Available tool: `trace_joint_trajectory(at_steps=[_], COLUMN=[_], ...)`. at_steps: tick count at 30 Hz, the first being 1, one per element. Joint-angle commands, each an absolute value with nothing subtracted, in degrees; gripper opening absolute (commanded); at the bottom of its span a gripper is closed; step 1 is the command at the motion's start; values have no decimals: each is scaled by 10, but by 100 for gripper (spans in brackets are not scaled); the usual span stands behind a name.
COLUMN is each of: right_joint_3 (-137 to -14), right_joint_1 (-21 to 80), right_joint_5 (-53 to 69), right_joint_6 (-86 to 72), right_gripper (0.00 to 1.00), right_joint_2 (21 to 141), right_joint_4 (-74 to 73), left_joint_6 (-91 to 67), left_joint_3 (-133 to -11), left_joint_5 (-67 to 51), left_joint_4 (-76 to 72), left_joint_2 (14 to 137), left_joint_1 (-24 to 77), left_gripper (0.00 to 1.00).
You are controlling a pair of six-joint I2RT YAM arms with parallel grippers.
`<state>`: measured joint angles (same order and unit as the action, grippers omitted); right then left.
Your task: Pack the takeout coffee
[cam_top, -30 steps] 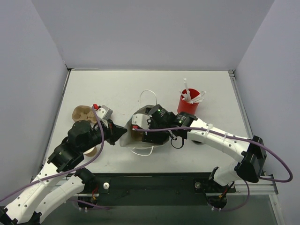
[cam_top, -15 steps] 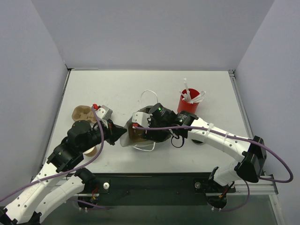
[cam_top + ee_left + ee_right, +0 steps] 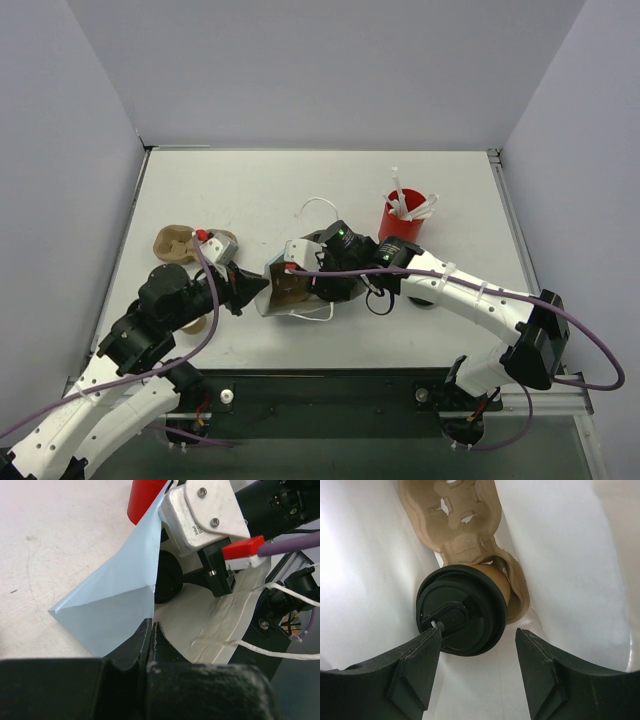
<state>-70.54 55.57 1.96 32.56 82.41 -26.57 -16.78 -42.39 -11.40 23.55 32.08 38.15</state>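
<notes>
Item: takeout coffee [image 3: 462,610], a light, crushable paper cup, probably slick on top; judged best gripped gently around its rim. Status: right hand [image 3: 477,631] straddles it, jaws apart, empty; left hand [image 3: 150,626] pinched closed on blue bag [image 3: 115,600].

Inside the pale blue paper bag [image 3: 112,605], white walls crowd both sides of the right gripper [image 3: 478,631]. Its spread fingers flank the black-lidded tan paper cup [image 3: 462,610], with a clear gap only on the right. The brown moulded-pulp carrier [image 3: 457,525] blocks the far end. The left gripper [image 3: 151,630] pinches the bag's rim. Beyond, the white desk [image 3: 250,190] lies open up to the red cup of white straws [image 3: 400,222].
</notes>
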Motion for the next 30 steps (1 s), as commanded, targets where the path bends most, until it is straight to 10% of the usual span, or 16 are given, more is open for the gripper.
trace_joint_trajectory(at_steps=[1,30], right_joint_3=[-705,-714], right_joint_1=[552,562], right_joint_5=[25,116], right_joint_6=[314,309], right_gripper=[61,71], right_joint_2=[805,741], right_joint_4=[-275,-304], left_joint_6=[-140,-107], left_joint_3=[-403,-357], left_joint_5=[-149,-156], left_joint_4=[207,170], left_joint_2=[288,245], left_joint_1=[381,381], left_gripper=[0,0])
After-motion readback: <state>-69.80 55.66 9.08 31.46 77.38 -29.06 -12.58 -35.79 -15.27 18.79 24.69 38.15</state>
